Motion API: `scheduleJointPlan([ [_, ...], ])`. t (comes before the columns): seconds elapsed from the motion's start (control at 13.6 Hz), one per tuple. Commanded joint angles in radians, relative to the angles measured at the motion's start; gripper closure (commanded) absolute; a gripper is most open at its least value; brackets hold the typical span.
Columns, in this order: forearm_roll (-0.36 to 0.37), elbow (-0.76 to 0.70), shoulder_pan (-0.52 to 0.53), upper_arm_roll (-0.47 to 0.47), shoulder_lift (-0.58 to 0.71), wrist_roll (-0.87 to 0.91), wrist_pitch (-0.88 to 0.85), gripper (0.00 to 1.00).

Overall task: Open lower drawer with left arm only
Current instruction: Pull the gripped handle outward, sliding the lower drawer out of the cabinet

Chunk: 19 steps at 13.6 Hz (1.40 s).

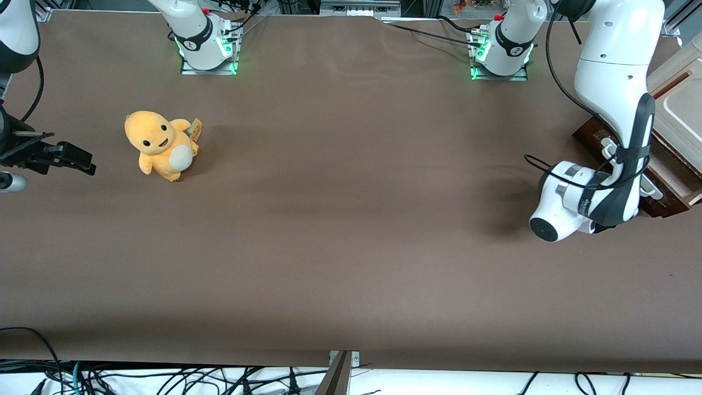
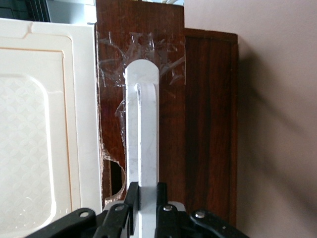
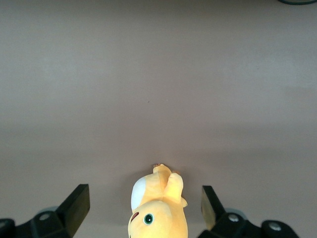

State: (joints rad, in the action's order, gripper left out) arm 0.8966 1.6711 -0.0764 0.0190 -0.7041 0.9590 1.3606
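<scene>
One lower drawer (image 2: 208, 124): dark brown front, white bar handle (image 2: 142, 129) | gripper (image 2: 144, 198) jaws clamped on handle, seen in wrist view only | front view: left arm (image 1: 614, 109) hides them.

Pincer (image 2: 147, 198) on drawer handle (image 2: 142, 129)

Front view looks down over the whole table (image 1: 351, 247); left wrist view sits close on the gripper (image 2: 145, 203) closed around the lower drawer's (image 2: 163, 124) handle.

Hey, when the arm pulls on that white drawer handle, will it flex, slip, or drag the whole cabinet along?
The white bar handle looks rigid, so it probably won't flex. Its smooth face may be slippery, though the pincer sits closed around the middle. The cabinet looks small and nothing visibly braces it on the table, so it might slide instead of the drawer opening.
</scene>
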Motion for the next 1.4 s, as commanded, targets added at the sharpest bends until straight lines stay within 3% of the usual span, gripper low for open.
scheduleJointPlan([
  [0.0, 0.021, -0.045, -0.048, -0.001, -0.014, 0.0, -0.066, 0.9],
  [0.73, 0.015, -0.047, -0.059, 0.001, -0.032, 0.0, -0.066, 0.87],
  [1.03, 0.016, -0.047, -0.059, 0.001, -0.031, -0.025, -0.066, 0.29],
  [1.1, 0.016, -0.047, -0.057, 0.001, -0.031, -0.038, -0.066, 0.19],
  [1.32, 0.021, -0.05, -0.059, -0.001, -0.02, -0.068, -0.067, 0.0],
])
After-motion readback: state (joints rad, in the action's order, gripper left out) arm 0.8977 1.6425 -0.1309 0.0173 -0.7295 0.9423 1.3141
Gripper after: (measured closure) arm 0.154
